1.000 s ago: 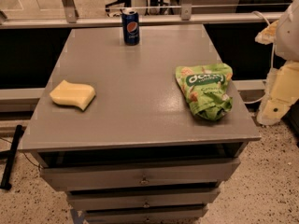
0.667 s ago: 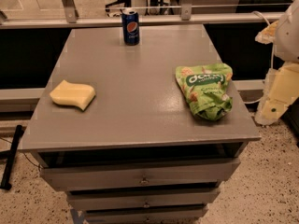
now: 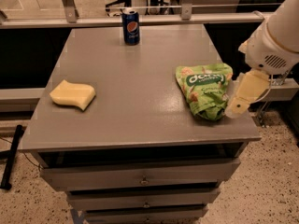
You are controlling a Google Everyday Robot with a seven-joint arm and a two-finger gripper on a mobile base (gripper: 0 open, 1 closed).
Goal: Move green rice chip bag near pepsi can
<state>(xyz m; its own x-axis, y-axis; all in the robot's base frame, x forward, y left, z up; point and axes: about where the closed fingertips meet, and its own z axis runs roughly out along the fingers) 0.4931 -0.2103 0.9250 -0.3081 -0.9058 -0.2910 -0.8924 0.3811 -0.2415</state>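
Three things lie on the grey worktop (image 3: 140, 78): the green rice chip bag (image 3: 205, 90), the pepsi can (image 3: 131, 27) and a pale yellow sponge (image 3: 72, 94). The green rice chip bag lies flat at the worktop's 3 o'clock side, close to the right edge. Its long axis runs roughly from 12 to 6 o'clock, with the wide end and its dark green lettered band toward the back and the crumpled narrow end toward the front. The pepsi can stands upright at the far edge, at about 11 o'clock from the bag and well apart from it. The sponge sits at the worktop's 9 o'clock side, off the line between bag and can. The gripper (image 3: 240, 101) hangs at the right edge, just beside the bag's 4 o'clock flank. The jaws are spread wide; whether they touch the foil I cannot tell.
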